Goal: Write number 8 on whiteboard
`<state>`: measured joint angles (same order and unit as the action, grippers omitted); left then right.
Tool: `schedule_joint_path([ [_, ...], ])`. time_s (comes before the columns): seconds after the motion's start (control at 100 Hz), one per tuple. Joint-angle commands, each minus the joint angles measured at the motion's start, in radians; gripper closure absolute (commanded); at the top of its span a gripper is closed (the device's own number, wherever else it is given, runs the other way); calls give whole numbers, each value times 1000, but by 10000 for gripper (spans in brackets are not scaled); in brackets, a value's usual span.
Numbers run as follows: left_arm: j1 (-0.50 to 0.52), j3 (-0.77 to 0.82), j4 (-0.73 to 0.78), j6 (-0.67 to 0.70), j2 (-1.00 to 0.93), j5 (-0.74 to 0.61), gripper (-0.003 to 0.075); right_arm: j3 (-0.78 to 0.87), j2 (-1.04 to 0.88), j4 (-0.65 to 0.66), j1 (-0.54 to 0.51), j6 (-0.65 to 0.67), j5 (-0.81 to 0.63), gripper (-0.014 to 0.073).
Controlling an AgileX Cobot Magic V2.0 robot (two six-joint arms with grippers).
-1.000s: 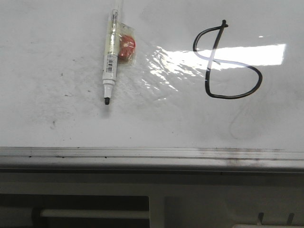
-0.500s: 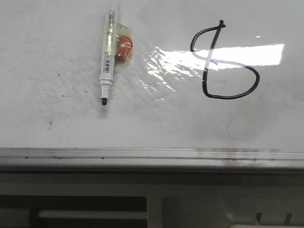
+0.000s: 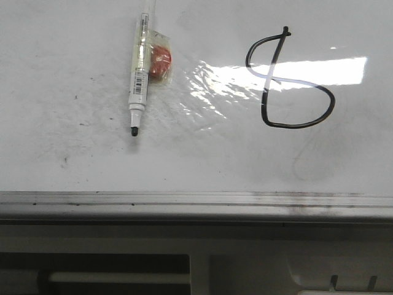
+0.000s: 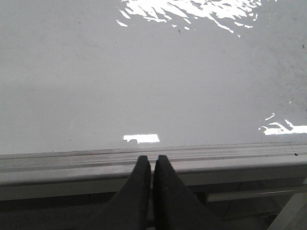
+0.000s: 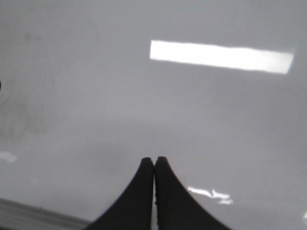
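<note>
Both your left end effector (image 4: 152, 165) and right end effector (image 5: 154, 165) are sitting pressed together, empty; sweeping across the number 8 (image 3: 288, 80) (fresh ink) risks smearing it.

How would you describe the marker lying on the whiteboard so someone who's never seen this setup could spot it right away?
Start with the big glossy whiteboard and look to its left part, well away from the black hand-drawn number 8 on the right. The marker lies there, a slim white barrel with its uncapped black tip pointing toward the metal rail. A small clear packet holding something red touches its side, and nothing else on the board is solid.
</note>
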<state>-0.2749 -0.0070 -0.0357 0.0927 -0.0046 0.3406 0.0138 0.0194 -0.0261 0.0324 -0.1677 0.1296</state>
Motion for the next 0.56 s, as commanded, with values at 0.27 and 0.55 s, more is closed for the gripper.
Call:
schedule_joint_path([
  [0.27,2,40,-15,10,-25,-39,741,9,-51,13,-9,21,169,637],
  [0.55,2,40,-15,10,-25,-39,741,9,-51,13,-9,21,169,637],
])
